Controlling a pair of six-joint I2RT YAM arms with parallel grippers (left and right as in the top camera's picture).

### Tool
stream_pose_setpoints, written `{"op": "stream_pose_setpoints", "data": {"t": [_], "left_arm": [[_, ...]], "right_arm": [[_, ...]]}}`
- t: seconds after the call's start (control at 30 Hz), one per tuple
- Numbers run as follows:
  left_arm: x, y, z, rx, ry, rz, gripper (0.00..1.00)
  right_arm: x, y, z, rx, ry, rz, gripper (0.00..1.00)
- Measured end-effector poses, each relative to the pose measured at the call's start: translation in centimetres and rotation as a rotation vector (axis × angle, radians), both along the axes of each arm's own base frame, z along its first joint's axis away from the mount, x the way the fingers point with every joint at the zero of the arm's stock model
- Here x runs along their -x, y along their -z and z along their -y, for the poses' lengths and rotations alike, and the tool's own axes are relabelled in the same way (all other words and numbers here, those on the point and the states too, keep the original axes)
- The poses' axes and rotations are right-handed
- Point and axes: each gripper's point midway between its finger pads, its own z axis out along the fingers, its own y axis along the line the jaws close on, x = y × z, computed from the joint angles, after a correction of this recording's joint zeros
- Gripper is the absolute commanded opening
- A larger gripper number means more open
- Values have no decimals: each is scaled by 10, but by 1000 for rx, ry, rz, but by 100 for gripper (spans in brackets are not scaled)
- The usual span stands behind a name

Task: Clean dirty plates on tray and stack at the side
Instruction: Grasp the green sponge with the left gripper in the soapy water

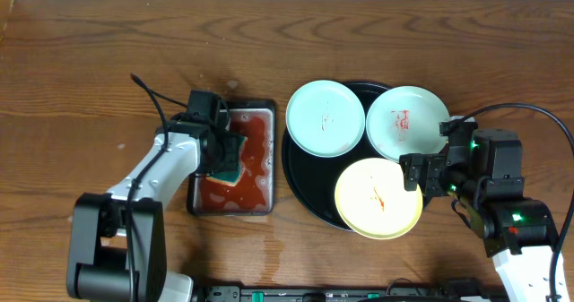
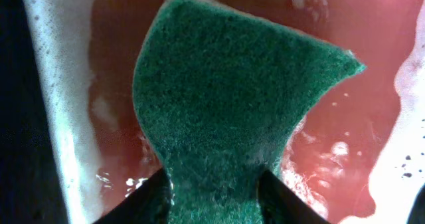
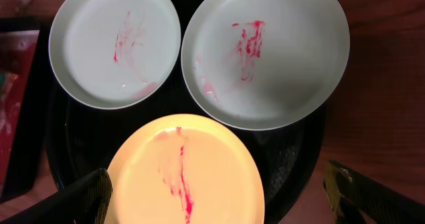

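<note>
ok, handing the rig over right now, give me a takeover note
Left gripper: closing on the green sponge, which sits in the small rectangular tray of foamy red liquid.
Right gripper: open, empty, over the right edge of the yellow plate.
Plates: the yellow plate at the front, the back-left pale plate and the back-right pale plate, all on the round black tray.
Done: nothing yet. No plate wiped or stacked.
Left: all three plates show red smears; wipe each, then stack them beside the tray.
</note>
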Motion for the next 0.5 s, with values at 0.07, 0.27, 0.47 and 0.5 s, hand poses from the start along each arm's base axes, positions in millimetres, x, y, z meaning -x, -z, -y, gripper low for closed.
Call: {"op": "stream_pose_setpoints", "data": {"t": [0.07, 0.27, 0.47, 0.5], "left_arm": [[0, 2, 0, 0, 0, -2, 30], [-1, 6, 3, 14, -5, -10, 8], [-1, 6, 5, 25, 0, -13, 8], [0, 6, 5, 25, 0, -15, 7]], "right_arm": [[0, 0, 0, 0, 0, 0, 99], [0, 0, 0, 0, 0, 0, 99], [0, 0, 0, 0, 0, -2, 99], [1, 0, 0, 0, 0, -3, 99]]}}
